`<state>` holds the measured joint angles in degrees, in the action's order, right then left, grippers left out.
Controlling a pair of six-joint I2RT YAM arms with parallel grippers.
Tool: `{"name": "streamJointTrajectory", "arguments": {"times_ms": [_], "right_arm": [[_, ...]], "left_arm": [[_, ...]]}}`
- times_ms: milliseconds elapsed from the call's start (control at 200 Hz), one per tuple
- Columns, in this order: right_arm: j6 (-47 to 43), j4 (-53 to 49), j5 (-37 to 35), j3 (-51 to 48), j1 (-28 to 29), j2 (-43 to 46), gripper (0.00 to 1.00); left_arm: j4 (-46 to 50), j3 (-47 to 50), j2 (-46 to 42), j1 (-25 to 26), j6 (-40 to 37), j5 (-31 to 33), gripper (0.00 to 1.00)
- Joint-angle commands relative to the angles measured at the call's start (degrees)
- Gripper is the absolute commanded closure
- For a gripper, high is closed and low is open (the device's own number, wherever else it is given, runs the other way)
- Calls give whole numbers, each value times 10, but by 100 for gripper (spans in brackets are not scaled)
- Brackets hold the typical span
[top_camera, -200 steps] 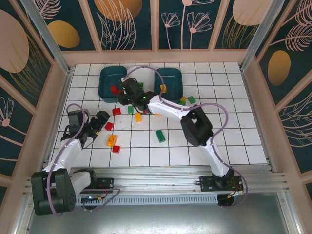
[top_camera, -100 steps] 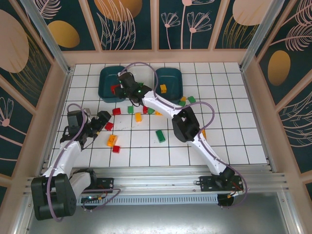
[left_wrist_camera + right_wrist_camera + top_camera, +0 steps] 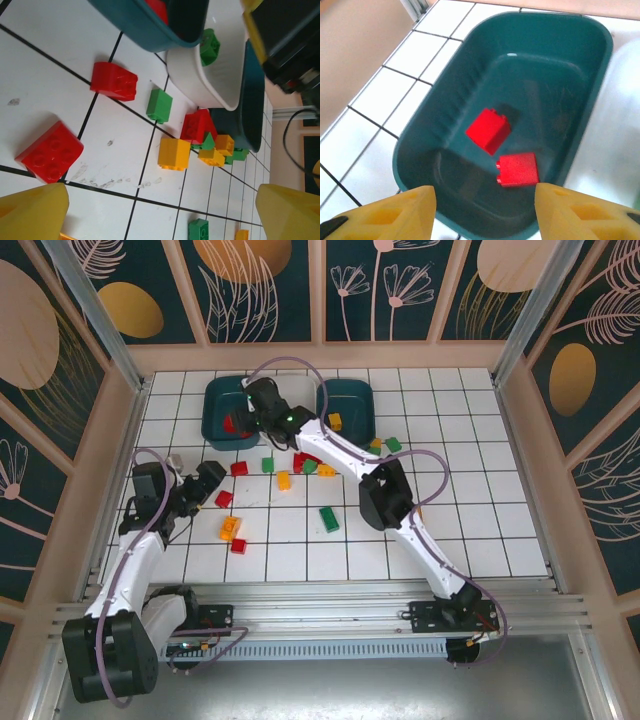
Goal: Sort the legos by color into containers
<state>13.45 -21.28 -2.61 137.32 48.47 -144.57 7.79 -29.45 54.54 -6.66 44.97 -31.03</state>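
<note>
Jaws of the right gripper (image 3: 485, 215) stand apart with nothing betw. them, above the left dark teal plastic tub (image 3: 470, 65), where two small red studded bricks (image 3: 489, 131) lie on the bottom, one of them tilted. We judge that the drop of a red piece is done, so the step now is to leave clean. We should lift straight up before we swing away, so that no finger catches the tub rim and drags it.

Left gripper (image 3: 160, 215) hovers wide open, holding nothing, over the white tiled counter (image 3: 45, 60), near a loose red brick (image 3: 50, 151). For that pick we would turn the jaws square to its flat sides and go down w/o touching the second red brick (image 3: 114, 81). A small green brick (image 3: 160, 105) and an orange-yellow one (image 3: 174, 154) lie near the white plastic tub (image 3: 200, 85).
</note>
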Motion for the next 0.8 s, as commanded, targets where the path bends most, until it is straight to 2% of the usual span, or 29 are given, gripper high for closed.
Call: {"name": "streamJointTrajectory", "arguments": {"times_ms": [0, 135, 195, 280, 400, 515, 626, 796], "right_arm": [[-19, 18, -29, -118, 14, 124, 45], [10, 62, -59, -349, 17, 261, 45], [29, 88, -63, -455, 18, 319, 45], [56, 105, -65, -575, 19, 383, 43], [85, 98, -81, -692, 29, 444, 38], [99, 87, -94, -759, 32, 472, 35], [110, 79, -94, -768, 47, 479, 34], [105, 82, -104, -759, 46, 477, 33]], "left_arm": [[28, -13, -25, -2, -27, 7, 7], [42, 3, -51, 3, -44, 14, 15], [58, 4, -62, 22, -52, 43, 16], [88, -7, -66, 83, -64, 117, 17], [110, -11, -55, 166, -67, 191, 18], [124, -12, -32, 217, -68, 246, 19], [164, -32, -27, 225, -57, 312, 19], [192, -40, 0, 246, -18, 332, 24]]}}
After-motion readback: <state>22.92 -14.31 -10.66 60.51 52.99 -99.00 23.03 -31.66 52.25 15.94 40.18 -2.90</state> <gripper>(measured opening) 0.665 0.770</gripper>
